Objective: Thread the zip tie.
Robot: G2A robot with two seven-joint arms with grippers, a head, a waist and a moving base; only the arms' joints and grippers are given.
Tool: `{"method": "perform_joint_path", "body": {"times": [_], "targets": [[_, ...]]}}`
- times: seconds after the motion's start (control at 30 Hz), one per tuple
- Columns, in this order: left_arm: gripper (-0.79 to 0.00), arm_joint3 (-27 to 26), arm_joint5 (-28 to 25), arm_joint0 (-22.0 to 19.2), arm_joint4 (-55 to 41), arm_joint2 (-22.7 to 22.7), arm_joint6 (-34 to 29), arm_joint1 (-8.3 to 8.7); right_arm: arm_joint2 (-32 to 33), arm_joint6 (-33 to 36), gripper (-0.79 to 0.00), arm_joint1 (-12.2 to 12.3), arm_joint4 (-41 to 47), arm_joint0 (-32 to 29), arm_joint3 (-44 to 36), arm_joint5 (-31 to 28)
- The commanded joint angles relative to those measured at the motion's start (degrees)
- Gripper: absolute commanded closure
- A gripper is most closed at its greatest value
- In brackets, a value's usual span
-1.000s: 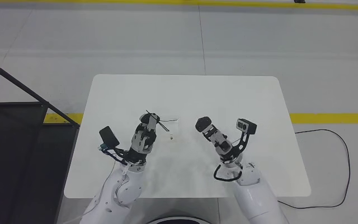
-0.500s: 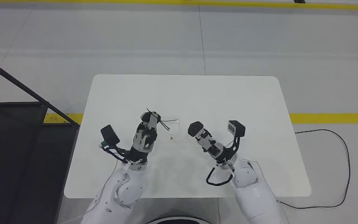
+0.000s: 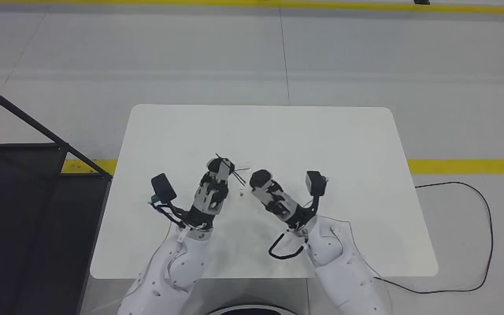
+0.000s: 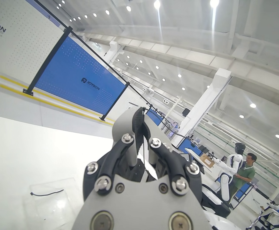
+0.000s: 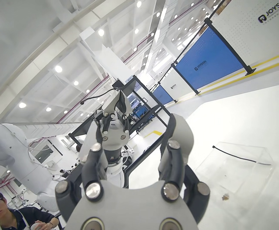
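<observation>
Zip tie (image 4: 144, 150) in left gripper (image 4: 142, 122).

The top camera looks down over the whole table (image 3: 339, 150) from its near edge, while the wrist cameras sit close behind the left end effector (image 4: 142, 127) and right end effector (image 5: 130, 132), tilted up toward the ceiling (image 4: 196, 43), sharing the clear tray (image 5: 239, 176).

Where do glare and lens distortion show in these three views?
Left wrist view: ceiling lamps smear long flare streaks down the frame. Right wrist view: ceiling beams bow, fisheye-like. Top view: white table evenly lit, edges straight.
</observation>
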Motion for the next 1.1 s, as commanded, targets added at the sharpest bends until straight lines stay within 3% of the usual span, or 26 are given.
{"method": "perform_joint_path", "body": {"times": [0.0,0.33,0.77,1.07], "targets": [[0.000,0.47,-0.55,-0.11,0.04,0.01,-0.15,-0.04,-0.57,-1.37,-0.388,-0.14,-1.36,0.15,0.32,0.00],[0.000,2.34,-1.45,-0.60,0.77,0.51,0.57,-0.42,-2.83,-5.86,-0.274,-0.21,-4.61,0.29,0.62,0.00],[0.000,3.25,-1.74,-0.91,1.67,1.21,0.72,-0.88,-4.69,-9.14,-0.262,0.44,-6.49,0.32,0.29,0.00],[0.000,3.60,-1.90,-1.02,1.74,1.19,0.22,-1.09,-5.61,-10.52,-0.160,0.85,-6.61,0.96,0.75,0.00]]}}
